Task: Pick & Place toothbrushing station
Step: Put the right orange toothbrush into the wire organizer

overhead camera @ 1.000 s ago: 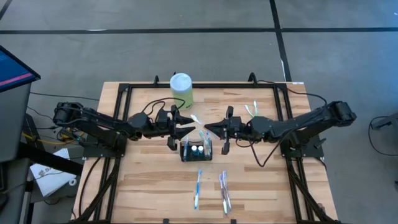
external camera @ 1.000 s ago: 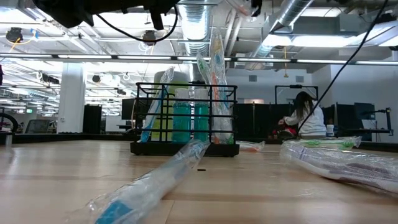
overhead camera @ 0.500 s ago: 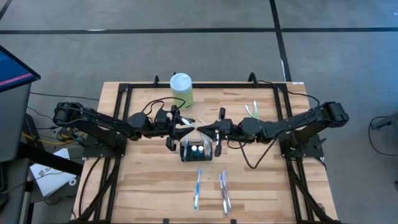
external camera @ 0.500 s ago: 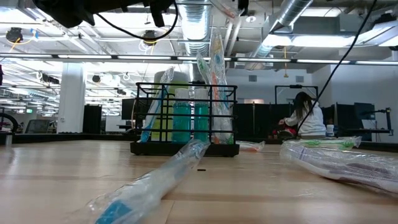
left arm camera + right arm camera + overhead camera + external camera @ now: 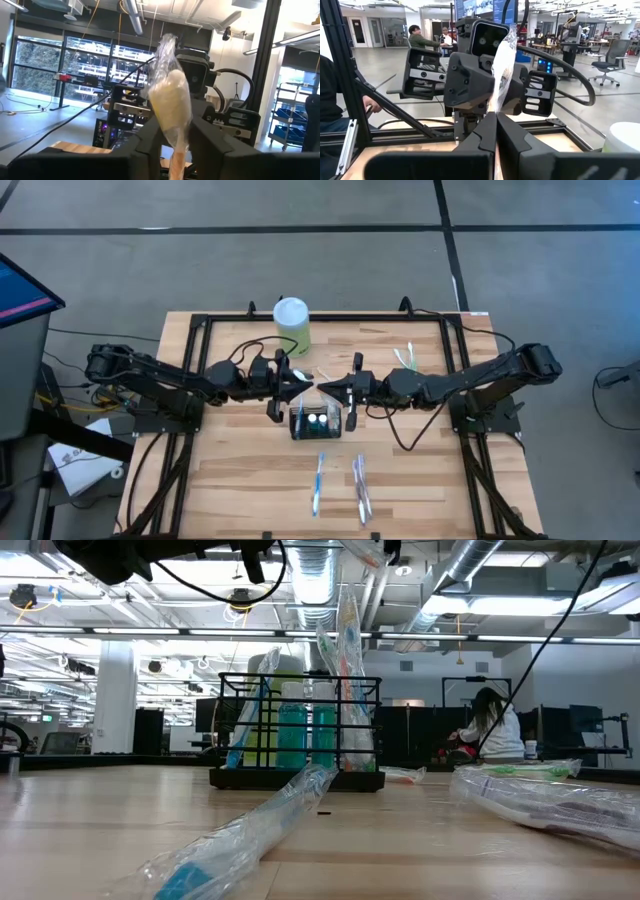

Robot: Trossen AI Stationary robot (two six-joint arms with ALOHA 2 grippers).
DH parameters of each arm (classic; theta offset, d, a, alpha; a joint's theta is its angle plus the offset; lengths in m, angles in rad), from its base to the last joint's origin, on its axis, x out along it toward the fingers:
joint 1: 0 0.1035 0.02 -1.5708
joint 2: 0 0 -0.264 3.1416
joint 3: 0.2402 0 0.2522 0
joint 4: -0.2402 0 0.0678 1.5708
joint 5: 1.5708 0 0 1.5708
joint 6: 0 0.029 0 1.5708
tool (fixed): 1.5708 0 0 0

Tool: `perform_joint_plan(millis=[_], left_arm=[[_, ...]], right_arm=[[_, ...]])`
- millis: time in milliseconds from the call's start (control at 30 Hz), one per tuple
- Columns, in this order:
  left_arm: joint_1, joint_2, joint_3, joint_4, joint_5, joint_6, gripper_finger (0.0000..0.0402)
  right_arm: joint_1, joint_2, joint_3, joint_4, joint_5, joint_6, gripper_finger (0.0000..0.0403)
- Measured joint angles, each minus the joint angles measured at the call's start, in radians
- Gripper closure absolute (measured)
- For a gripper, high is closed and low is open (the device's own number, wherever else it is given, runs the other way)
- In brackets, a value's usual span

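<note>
From above, the left gripper [image 5: 300, 385] and the right gripper [image 5: 322, 387] meet tip to tip over the middle of the table [image 5: 240, 470]. A wrapped toothbrush [image 5: 314, 378] lies between them, held by the right gripper and with the left gripper's fingers around its other end. The black wire caddy [image 5: 316, 423] stands just below both gripper tips, toward the front edge. A pale green bottle [image 5: 292, 323] stands behind the left gripper, near the back edge. More wrapped toothbrushes [image 5: 340, 483] lie in front of the caddy, well apart from either gripper.

At table height, the caddy [image 5: 298, 732] stands upright on the wood with tubes and wrapped brushes in its compartments. Both arms cross overhead. A wrapped brush [image 5: 246, 827] lies on the table in the foreground. A person [image 5: 490, 726] sits in the room behind.

From the left wrist, the fingers [image 5: 150, 141] stand on either side of a wrapped brush head [image 5: 170, 107]; whether they press on it I cannot tell.

From the right wrist, the fingers [image 5: 512, 138] are clenched on the wrapper [image 5: 502, 67], directly facing the left gripper.
</note>
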Motion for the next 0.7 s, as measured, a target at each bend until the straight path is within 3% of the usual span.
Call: perform_joint_plan(millis=[167, 533, 700], left_arm=[[-0.001, 0.000, 0.000, 0.000, 0.001, 0.040, 0.0389], [-0.003, 0.001, 0.000, -0.010, 0.001, 0.040, 0.0393], [-0.003, -0.023, 0.000, -0.047, 0.046, 0.018, 0.0395]], right_arm=[[-0.001, 0.000, 0.000, -0.008, 0.003, 0.000, 0.0403], [0.000, -0.003, 0.000, -0.047, 0.002, 0.000, 0.0403], [0.000, -0.021, 0.000, -0.088, -0.003, 0.000, 0.0403]])
